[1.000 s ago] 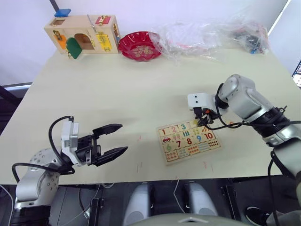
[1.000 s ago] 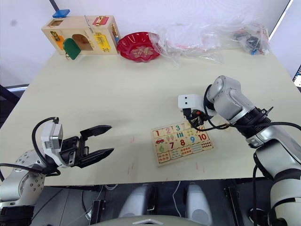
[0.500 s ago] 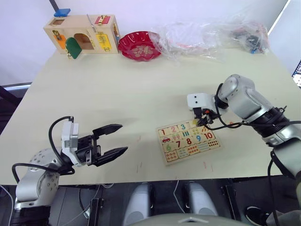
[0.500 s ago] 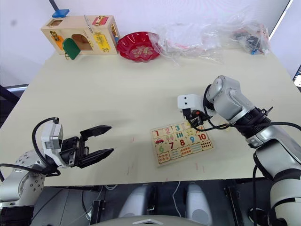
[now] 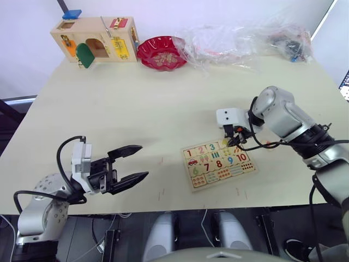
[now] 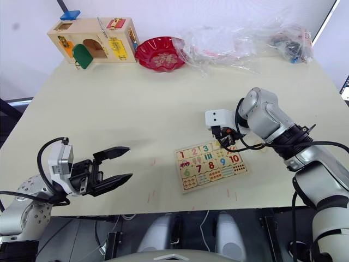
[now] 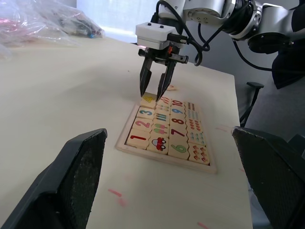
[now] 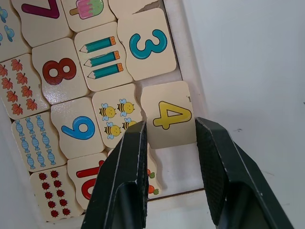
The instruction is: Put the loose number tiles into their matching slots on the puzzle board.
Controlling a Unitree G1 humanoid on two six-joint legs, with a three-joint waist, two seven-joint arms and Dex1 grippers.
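The puzzle board point(image 5: 188, 170) lies flat on the table's right half, with tiles 1, 2 and 3 seated in its top row. My right gripper point(image 8: 167, 126) points down at that row, its fingers closed on the sides of the yellow number 4 tile point(image 8: 167, 114). This tile sits slightly askew over its slot, next to the 3 point(image 8: 145, 44). The recess point(image 8: 178, 167) beside it is bare. A small loose tile point(image 7: 170, 87) lies on the table just past the board; its digit is unreadable. My left gripper point(image 5: 145, 160) hovers open and empty to the board's left.
At the table's far edge stand a wooden latch box point(image 5: 95, 41), a red bowl point(image 5: 162, 53) and crumpled clear plastic bags point(image 5: 234, 43). The table's front edge runs just below the board.
The right gripper has stayed put over the board's top row. The left arm has not moved.
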